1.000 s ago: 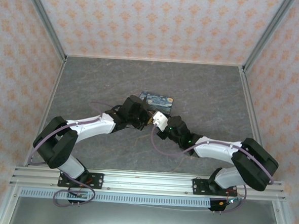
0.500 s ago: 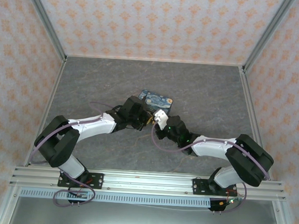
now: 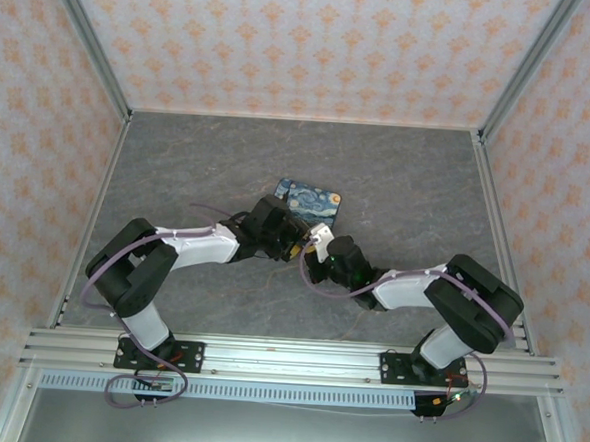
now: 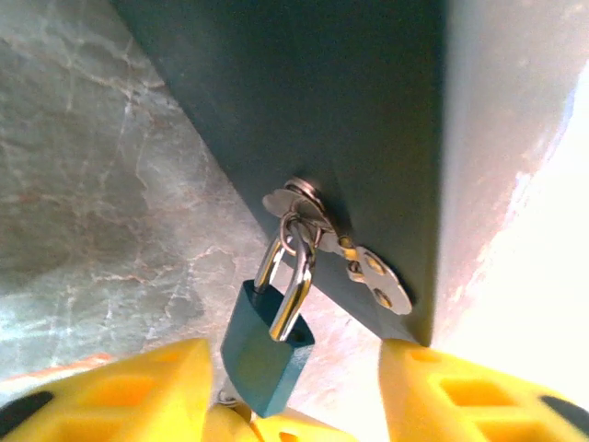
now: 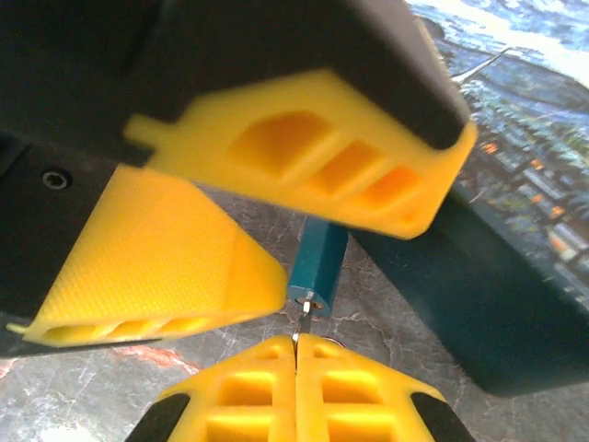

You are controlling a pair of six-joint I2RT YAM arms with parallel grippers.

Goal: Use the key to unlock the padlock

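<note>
The small teal padlock (image 4: pixel 265 354) hangs by its silver shackle from the hasp (image 4: pixel 368 272) on the dark side of the tin (image 3: pixel 309 197). My left gripper (image 4: pixel 296 366) is open, one yellow finger on each side of the lock body and a gap to each. In the right wrist view the padlock (image 5: pixel 317 261) points its keyhole down at me. My right gripper (image 5: pixel 296 345) is shut on the thin metal key (image 5: pixel 301 322), whose tip sits in that keyhole. Seen from above, the two grippers meet just in front of the tin and hide the lock.
The painted lid of the tin (image 5: pixel 520 101) and its dark wall (image 5: pixel 497 304) lie close on the right of the lock. Grey marbled table (image 3: pixel 178 164) surrounds the tin. The cell's patterned walls and metal frame (image 3: pixel 287 359) bound the table.
My left gripper has let go of the padlock and opened. Both arms have drawn in a little towards the tin. The right gripper stays shut on the key.
</note>
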